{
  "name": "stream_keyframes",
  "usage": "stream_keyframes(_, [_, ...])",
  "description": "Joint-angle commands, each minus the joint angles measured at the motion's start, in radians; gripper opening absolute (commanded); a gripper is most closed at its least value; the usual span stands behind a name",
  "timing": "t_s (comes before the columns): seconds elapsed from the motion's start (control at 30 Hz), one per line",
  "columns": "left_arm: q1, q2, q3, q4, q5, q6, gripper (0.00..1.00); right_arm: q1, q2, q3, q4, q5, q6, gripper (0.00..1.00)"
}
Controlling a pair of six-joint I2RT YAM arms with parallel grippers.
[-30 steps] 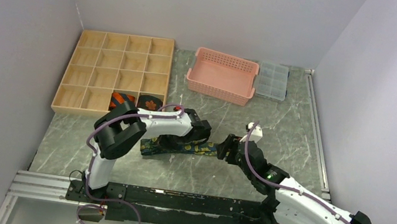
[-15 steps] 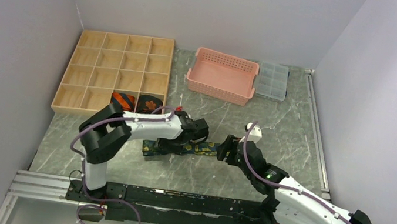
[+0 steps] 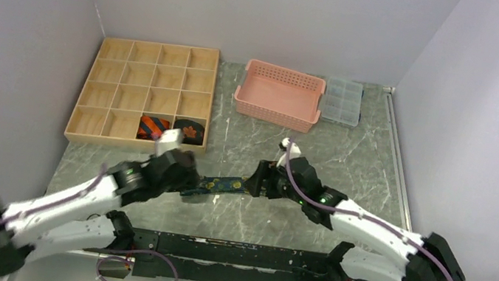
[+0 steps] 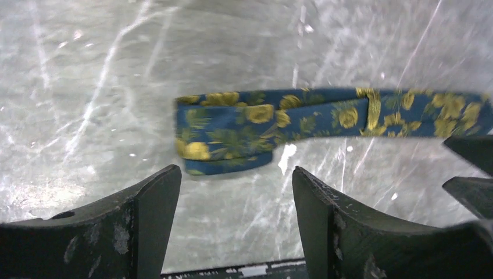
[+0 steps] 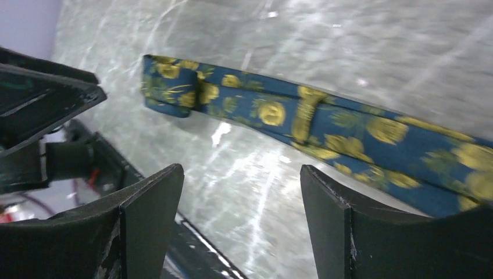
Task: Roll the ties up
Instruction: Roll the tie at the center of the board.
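Three ties are present: one floral tie (image 4: 325, 113) lies flat on the table (image 3: 369, 166) between the two grippers, with one end folded over. One striped tie (image 3: 153, 126) and one leaf-motif tie (image 3: 190, 130) sit rolled in adjacent near-row compartments of the single wooden tray (image 3: 108, 90). The left gripper (image 4: 235, 180) and right gripper (image 5: 241, 177) both have their two fingers spread, gripping nothing.

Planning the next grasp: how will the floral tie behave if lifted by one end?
Probably floppy: the floral tie lies flat, thin, its end folded over, so it should drape. Likely light; it may slide on the smooth table if pushed.
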Motion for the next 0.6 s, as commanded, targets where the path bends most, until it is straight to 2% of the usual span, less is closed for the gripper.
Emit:
stream_keyframes(0.0, [0.150,-0.389,-0.311,0.252,0.105,-0.078,0.76,0.010,0.190,0.113,0.192,-0.238,0.076,0.77])
stream_keyframes(0.1, [0.266,-0.601,-0.448,0.270,0.207,-0.129,0.77,0.034,0.319,0.204,0.199,-0.246,0.080,0.75])
stream_keyframes(0.2, [0.350,-0.650,-0.517,0.264,0.292,-0.157,0.77,0.064,0.436,0.293,0.186,-0.240,0.067,0.72])
stream_keyframes(0.33, [0.405,-0.587,-0.562,0.360,0.366,-0.147,0.77,0.085,0.545,0.372,0.182,-0.239,0.067,0.69])
stream_keyframes(0.57, [0.482,-0.391,-0.554,0.530,0.467,-0.088,0.76,0.108,0.670,0.465,0.173,-0.206,0.071,0.63])
